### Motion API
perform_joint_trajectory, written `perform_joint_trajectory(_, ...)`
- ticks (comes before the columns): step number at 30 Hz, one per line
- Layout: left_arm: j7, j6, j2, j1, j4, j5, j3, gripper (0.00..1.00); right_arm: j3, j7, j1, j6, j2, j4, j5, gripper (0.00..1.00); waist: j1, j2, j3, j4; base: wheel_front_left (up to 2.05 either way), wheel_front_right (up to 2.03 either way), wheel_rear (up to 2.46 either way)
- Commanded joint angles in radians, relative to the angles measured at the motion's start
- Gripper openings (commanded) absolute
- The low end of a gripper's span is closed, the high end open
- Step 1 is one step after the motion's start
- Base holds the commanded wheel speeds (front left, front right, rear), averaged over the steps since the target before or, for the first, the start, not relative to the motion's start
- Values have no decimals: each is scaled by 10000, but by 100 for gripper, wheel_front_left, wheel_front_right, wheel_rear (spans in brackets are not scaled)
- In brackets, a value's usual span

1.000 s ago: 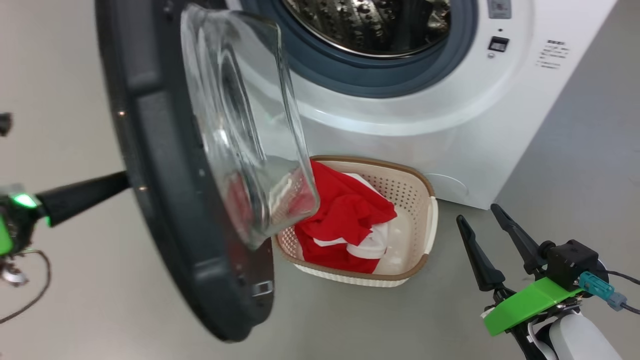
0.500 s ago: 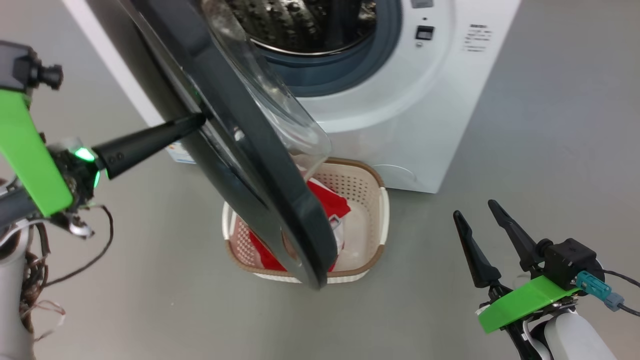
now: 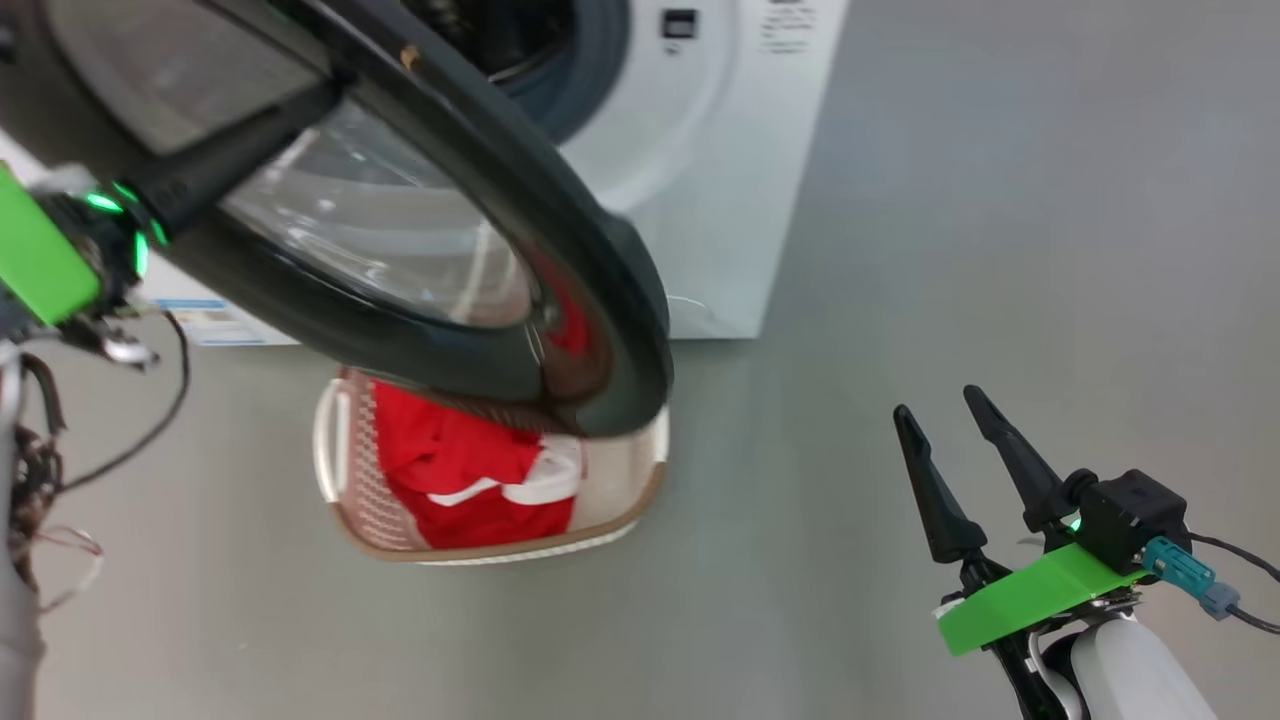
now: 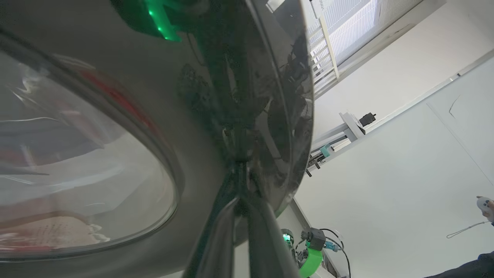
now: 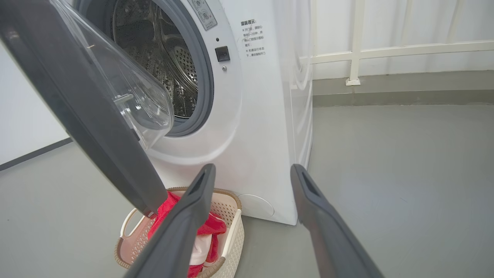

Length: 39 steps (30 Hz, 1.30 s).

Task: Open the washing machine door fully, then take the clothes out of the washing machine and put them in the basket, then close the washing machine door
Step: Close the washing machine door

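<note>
Pressed the closed left claw [image 3: 318, 98] against the black ring of the part-open washing machine door [image 3: 600, 260], held the right claw [image 3: 937, 402] spread and empty, with the clothes [image 3: 450, 460] in the basket [image 3: 640, 500] beneath the door.

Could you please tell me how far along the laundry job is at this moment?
Done: the red clothes lie in the basket, and the drum looks empty. In hand: the left gripper, jaws shut, presses on the washing machine door, which stands partly open. Left: shutting it against the washing machine. The right gripper hangs open, holding nothing.
</note>
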State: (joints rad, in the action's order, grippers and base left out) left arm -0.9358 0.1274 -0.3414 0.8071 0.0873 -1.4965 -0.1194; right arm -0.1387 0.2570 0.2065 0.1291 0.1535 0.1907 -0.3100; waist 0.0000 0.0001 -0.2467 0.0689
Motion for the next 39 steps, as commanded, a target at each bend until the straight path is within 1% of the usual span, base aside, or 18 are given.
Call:
perform_joint_trajectory(1, 173, 33, -547, 520, -124, 112, 377, 0, -127, 48, 251, 16, -57, -278, 54, 100, 0, -1, -471, -621, 0, 0, 0)
perform_joint_trajectory(8, 1265, 33, -836, 1133, 504, 314, 493, 0, -48, 48, 456, 16, -331, -335, 79, 100, 0, -1, -812, -1441, 0, 0, 0)
perform_joint_trajectory(9, 1533, 33, -970, 1291, 710, 373, 489, 0, -10, 48, 517, 16, -406, -380, 82, 100, 0, -1, -864, -1669, 0, 0, 0)
perform_joint_trajectory(13, 1975, 33, -1325, 1515, 1110, 537, 335, 0, 9, 48, 574, 16, -506, -426, 60, 100, 0, -1, -925, -1981, 0, 0, 0)
perform_joint_trajectory(20, 2505, 33, -1639, 1525, 1345, 408, 85, 0, 81, 48, 516, 16, -569, -460, 54, 100, 0, -1, -881, -2022, 0, 0, 0)
perform_joint_trajectory(29, 2857, 33, -1826, 818, 912, -90, -315, 1, 78, 48, 502, 16, -414, -406, 105, 100, 0, -1, -607, -1578, 0, 0, 0)
perform_joint_trajectory(30, 2907, 33, -1848, 678, 834, -112, -354, 13, 75, 48, 485, 16, -391, -404, 99, 100, 0, -1, -561, -1519, 0, 0, 0)
perform_joint_trajectory(31, 2948, 33, -1870, 530, 752, -138, -398, 22, 66, 48, 458, 16, -364, -404, 88, 100, 0, -1, -508, -1460, 0, 0, 0)
perform_joint_trajectory(34, 3130, 33, -1931, 63, 521, -185, -503, 44, 28, 48, 349, 16, -267, -371, 63, 100, 0, -1, -327, -1273, 0, 0, 0)
perform_joint_trajectory(35, 3190, 33, -1946, -110, 451, -211, -530, 54, 17, 48, 307, 16, -243, -354, 60, 100, 0, -1, -260, -1216, 0, 0, 0)
perform_joint_trajectory(36, 3274, 33, -1976, -289, 377, -211, -551, 72, 7, 48, 265, 16, -222, -337, 55, 100, 0, -1, -196, -1159, 0, 0, 0)
perform_joint_trajectory(37, 3366, 33, -1992, -477, 301, -229, -562, 84, -5, 48, 227, 16, -201, -320, 50, 100, 0, -1, -128, -1108, 0, 0, 0)
perform_joint_trajectory(38, 3454, 33, -1999, -676, 228, -266, -566, 93, -12, 48, 189, 16, -181, -302, 45, 100, 0, -1, -60, -1058, 0, 0, 0)
perform_joint_trajectory(39, 3560, 33, -2046, -878, 152, -235, -577, 100, -17, 48, 156, 16, -165, -286, 36, 100, 0, -1, 2, -1018, 0, 0, 0)
